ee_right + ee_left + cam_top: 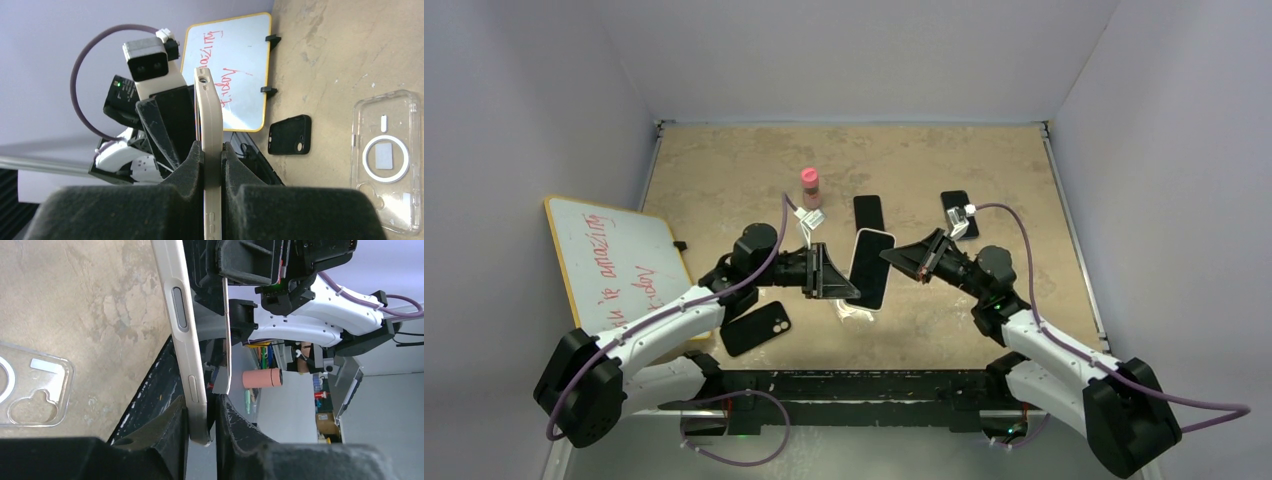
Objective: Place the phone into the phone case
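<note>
Over the middle of the tabletop, both arms hold the phone aloft from opposite sides. The right hand is clamped hard on it, fingers pinching the thin body w/ no gap. The left hand has the phone's end between its fingers, but a sliver of light shows on one side, so it looks to be a loose cradle rather than a true grip. The clear phone case lies flat on the tabletop just below the phone, slightly toward the near edge, w/ nothing touching it. A black case sits apart toward the near-left corner and is prob. not the target. The step in hand appears to be the carry-down & seating. That calls for one firm holder, likely the right hand, w/ the left either backing clear or dropping to pin the case, since a light shell like this could skate when pushed. The phone is roughly flat now and needs lining up over the case, camera corner matched to the case's cut-out. Best approach, in all likelihood: tuck one end under the lip first, then press the other end down rather than dropping it square. Main risks: a twist between two hands pulling unevenly, and fingers caught btwn phone & case wall.
</note>
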Available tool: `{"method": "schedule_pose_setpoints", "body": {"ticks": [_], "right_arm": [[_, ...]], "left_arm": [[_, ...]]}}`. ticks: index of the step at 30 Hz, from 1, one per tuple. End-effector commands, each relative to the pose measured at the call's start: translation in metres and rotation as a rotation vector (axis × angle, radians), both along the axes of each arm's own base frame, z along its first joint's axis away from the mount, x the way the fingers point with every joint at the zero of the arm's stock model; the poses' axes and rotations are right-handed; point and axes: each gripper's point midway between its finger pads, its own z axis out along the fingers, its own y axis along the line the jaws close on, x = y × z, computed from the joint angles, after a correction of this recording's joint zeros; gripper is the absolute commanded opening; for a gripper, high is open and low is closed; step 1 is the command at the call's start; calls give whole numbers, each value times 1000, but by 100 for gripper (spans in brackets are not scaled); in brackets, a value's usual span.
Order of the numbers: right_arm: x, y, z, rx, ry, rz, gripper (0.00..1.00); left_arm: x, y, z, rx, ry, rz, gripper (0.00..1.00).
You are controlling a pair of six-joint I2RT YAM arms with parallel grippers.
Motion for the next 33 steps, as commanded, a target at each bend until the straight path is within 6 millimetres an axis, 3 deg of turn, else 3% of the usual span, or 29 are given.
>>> {"method": "schedule_pose_setpoints", "body": {"ticks": [1,3,7,12,13,18,26,29,33], "right_arm": [[10,-4,17,60,-24,-55,0],[11,-3,15,51,-23,-57,0],[15,-2,15,8,-44,-59,0],[15,-2,10,-37,-46,-58,0],[16,-3,9,-42,-45,-64,0],[13,-1,8,-23,-26,-44,0],[13,0,23,102,11,-41,0],[14,0,23,100,15,-43,0],[13,-2,17,86,25,-57,0]], "left_arm": [[1,1,-7,23,-23,2,12],[5,3,-19,75,-10,21,0],[17,12,-45,231,-9,78,0],[25,22,-50,316,-42,122,0],[26,24,-50,327,-49,130,3],[20,17,-39,251,-42,101,36],[-2,7,-24,45,53,44,49],[-3,6,-29,42,78,43,38],[-3,7,-36,67,112,49,0]]}}
